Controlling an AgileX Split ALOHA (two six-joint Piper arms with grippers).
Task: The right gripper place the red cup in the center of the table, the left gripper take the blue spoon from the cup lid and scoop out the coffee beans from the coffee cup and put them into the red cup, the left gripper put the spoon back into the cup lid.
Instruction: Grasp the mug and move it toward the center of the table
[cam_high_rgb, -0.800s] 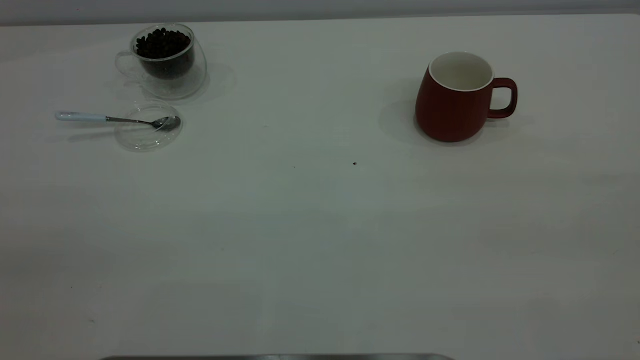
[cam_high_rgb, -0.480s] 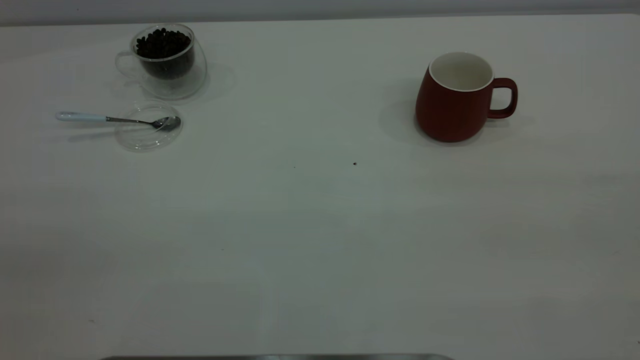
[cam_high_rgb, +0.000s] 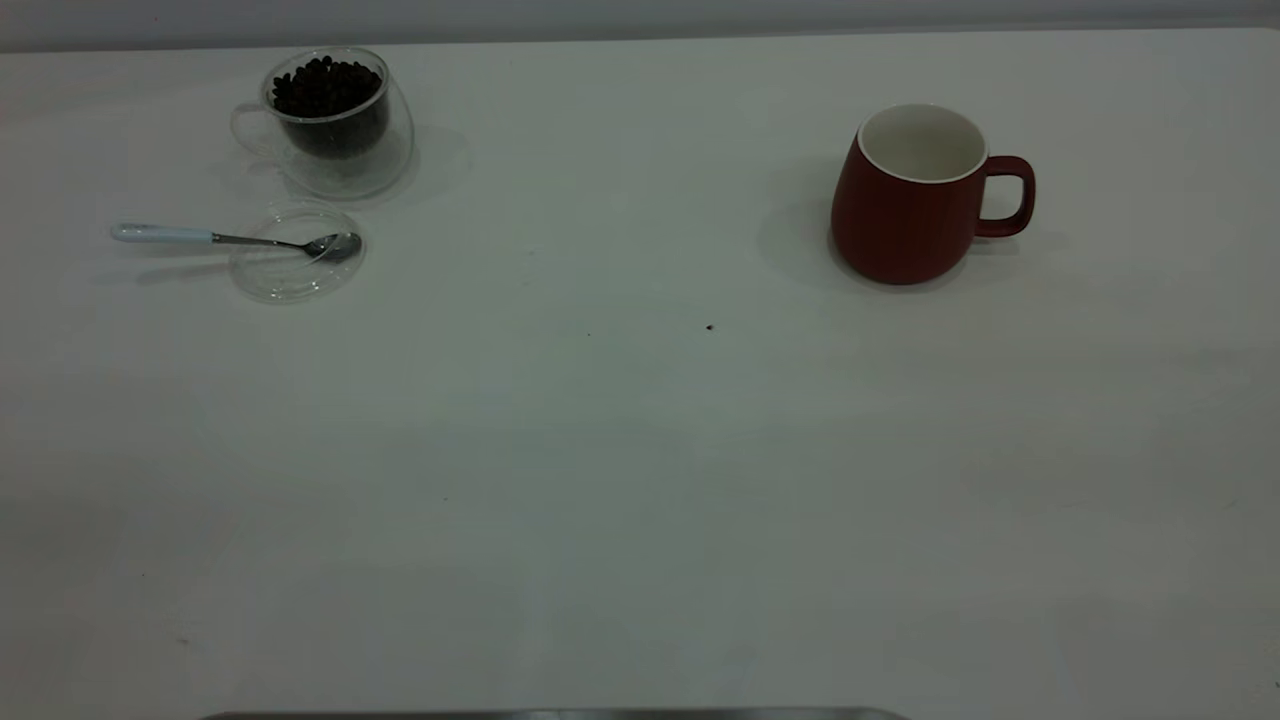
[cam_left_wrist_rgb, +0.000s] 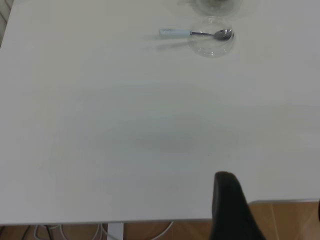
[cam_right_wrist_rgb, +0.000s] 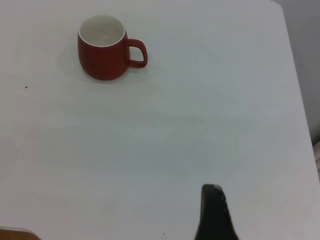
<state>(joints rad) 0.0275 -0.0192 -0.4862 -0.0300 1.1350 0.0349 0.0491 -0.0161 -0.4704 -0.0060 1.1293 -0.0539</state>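
Observation:
The red cup (cam_high_rgb: 905, 215) (cam_right_wrist_rgb: 105, 52) stands upright at the far right of the white table (cam_high_rgb: 640, 480), empty, its handle pointing right. At the far left stands the glass coffee cup (cam_high_rgb: 335, 125) holding coffee beans (cam_high_rgb: 325, 85). In front of it the blue spoon (cam_high_rgb: 200, 238) (cam_left_wrist_rgb: 192, 33) rests with its bowl on the clear cup lid (cam_high_rgb: 290, 270) (cam_left_wrist_rgb: 212, 45). Neither gripper shows in the exterior view. My left gripper (cam_left_wrist_rgb: 272, 195) hangs open over the table's near edge, far from the spoon. My right gripper (cam_right_wrist_rgb: 265, 200) shows one black finger (cam_right_wrist_rgb: 212, 215) with bare table beside it, well short of the red cup.
A small dark speck (cam_high_rgb: 709, 327) lies near the table's middle. The table's near edge (cam_left_wrist_rgb: 150, 221) has wooden floor and cables below it. Its right edge (cam_right_wrist_rgb: 300, 125) runs close to the right arm.

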